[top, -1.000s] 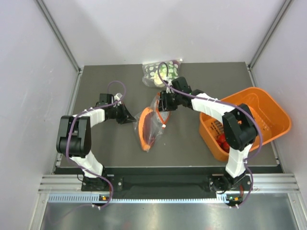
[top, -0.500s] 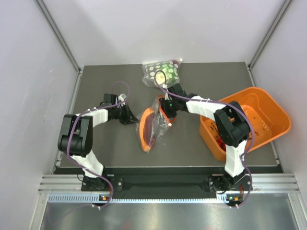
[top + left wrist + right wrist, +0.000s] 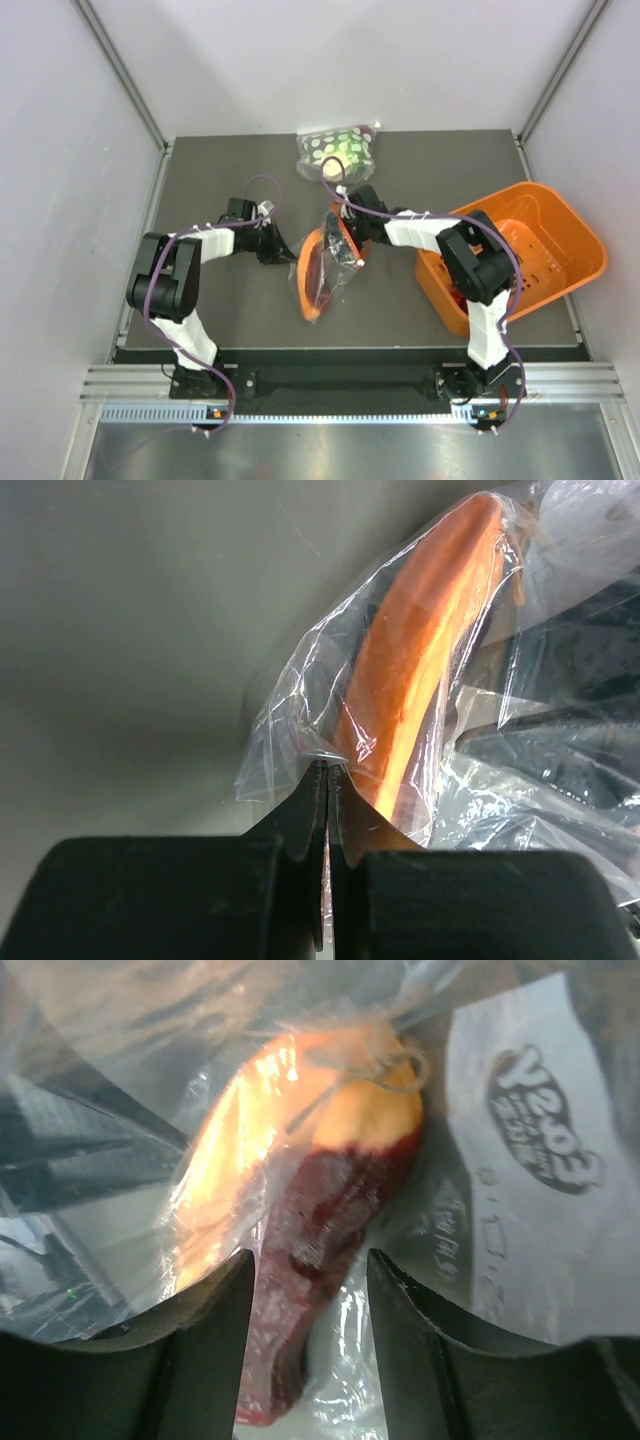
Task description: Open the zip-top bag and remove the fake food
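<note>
Left gripper [image 3: 327, 770] is clamped on the film of the zip-top bag [image 3: 322, 272], mid-table. Right gripper [image 3: 308, 1257], jaws parted, straddles the reddish-brown fake food [image 3: 318, 1195] inside it. Orange basket [image 3: 565, 225] at 3 o'clock holds red pieces [image 3: 458, 298]. Spotted bag [image 3: 338, 150] lies at 12.

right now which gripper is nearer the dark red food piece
Right. The right gripper, open, straddles the dark red piece; the left gripper pinches the zip-top bag edge, farther off.
</note>
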Robot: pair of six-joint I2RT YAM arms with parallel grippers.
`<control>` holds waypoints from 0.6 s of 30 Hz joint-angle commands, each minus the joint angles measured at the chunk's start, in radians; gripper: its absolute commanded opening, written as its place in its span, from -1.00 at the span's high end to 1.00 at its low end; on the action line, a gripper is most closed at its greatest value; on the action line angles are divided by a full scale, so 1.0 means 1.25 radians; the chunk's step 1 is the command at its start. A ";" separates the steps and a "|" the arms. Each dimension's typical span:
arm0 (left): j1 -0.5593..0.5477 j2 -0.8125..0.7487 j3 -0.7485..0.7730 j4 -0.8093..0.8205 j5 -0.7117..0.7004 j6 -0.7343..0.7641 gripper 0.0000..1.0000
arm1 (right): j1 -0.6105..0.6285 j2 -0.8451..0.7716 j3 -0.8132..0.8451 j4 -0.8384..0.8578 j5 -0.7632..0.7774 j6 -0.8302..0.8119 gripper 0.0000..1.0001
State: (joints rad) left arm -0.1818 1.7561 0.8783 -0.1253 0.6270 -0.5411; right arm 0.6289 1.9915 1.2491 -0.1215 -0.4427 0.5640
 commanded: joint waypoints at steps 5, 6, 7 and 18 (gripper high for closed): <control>-0.014 0.015 0.023 0.022 -0.012 0.011 1.00 | 0.022 0.030 -0.010 0.091 -0.037 0.026 -0.08; -0.017 0.017 0.024 0.022 -0.011 0.011 1.00 | 0.025 0.030 -0.014 0.119 -0.040 0.025 -0.11; -0.018 0.019 0.025 0.022 -0.012 0.011 1.00 | 0.023 0.032 -0.018 0.125 -0.043 0.027 -0.14; -0.058 0.042 0.056 0.012 -0.014 0.013 1.00 | 0.053 0.018 -0.058 0.322 -0.112 0.064 -0.12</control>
State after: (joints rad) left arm -0.2161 1.7889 0.9073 -0.1436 0.5919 -0.5297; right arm 0.6392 2.0129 1.1820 0.1146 -0.4965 0.6155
